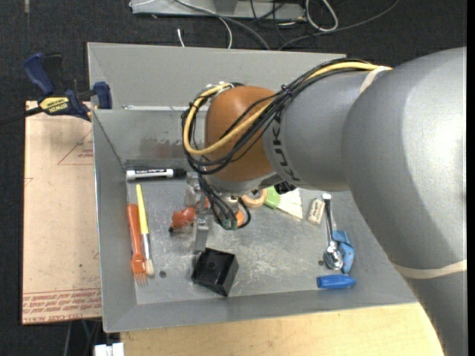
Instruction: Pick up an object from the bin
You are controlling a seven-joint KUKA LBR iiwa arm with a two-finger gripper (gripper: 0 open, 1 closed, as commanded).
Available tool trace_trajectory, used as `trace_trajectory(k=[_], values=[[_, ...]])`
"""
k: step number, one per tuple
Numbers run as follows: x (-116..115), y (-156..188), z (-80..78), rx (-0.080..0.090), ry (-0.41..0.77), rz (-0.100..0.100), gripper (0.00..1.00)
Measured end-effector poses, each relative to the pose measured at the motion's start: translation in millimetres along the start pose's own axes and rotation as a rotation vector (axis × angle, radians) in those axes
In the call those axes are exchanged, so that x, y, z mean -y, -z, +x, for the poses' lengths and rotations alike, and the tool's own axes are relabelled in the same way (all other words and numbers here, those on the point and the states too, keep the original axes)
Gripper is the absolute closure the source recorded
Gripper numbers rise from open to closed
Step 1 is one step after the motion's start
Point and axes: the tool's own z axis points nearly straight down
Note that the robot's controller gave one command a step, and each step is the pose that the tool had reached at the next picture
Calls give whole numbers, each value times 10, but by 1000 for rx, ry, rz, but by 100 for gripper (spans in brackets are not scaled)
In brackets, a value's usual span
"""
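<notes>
jaws beside a small red thing (181, 217)
a shove toward nine o'clock could lose it; black box (214, 270) crowds six; jaws apart or together: cannot tell.

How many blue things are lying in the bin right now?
2. One blue piece lies at the bin's right beside a silver tool; a flat blue bar lies nearer the front wall. The arm may hide others.

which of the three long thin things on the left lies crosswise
The black marker lies crosswise, its white label facing up. The yellow stick and orange fork just below it lie side by side, running front to back.
</notes>
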Motion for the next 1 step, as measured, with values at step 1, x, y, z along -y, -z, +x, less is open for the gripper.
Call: trace_trajectory(k=[1], values=[[53,-210,-150,5,50,-1,0]])
